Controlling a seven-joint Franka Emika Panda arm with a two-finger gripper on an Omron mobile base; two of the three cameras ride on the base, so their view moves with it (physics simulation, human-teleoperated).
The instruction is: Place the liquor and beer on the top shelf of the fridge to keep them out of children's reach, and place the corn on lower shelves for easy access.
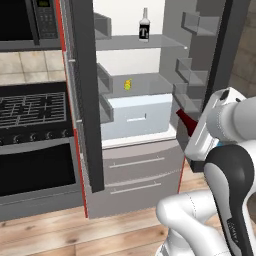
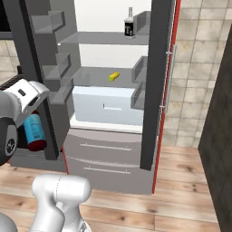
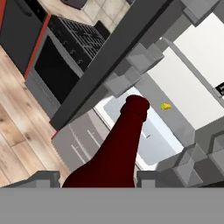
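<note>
My gripper [image 3: 98, 179] is shut on the beer [image 3: 118, 148], a dark red-brown bottle whose long neck points toward the open fridge [image 1: 86, 100]. The right base view shows the beer's blue label [image 2: 32, 129] beside my hand, low and left of the fridge interior. From the left base view only the beer's neck [image 1: 184, 120] sticks out past my hand. The liquor [image 1: 144, 27] [image 2: 129, 25] stands upright on the top shelf [image 1: 135, 42]. The corn [image 1: 128, 85] [image 2: 114, 76] [image 3: 165, 106] lies on a lower shelf [image 1: 150, 82] above the white drawer [image 1: 137, 115].
Both fridge doors stand open, with door bins [image 1: 192, 75] [image 2: 56, 68] close to my hand. A black oven and stove [image 1: 30, 110] sits left of the fridge, under a microwave [image 1: 30, 20]. Grey freezer drawers [image 1: 140, 175] lie below. A dark wall [image 2: 222, 136] stands at right.
</note>
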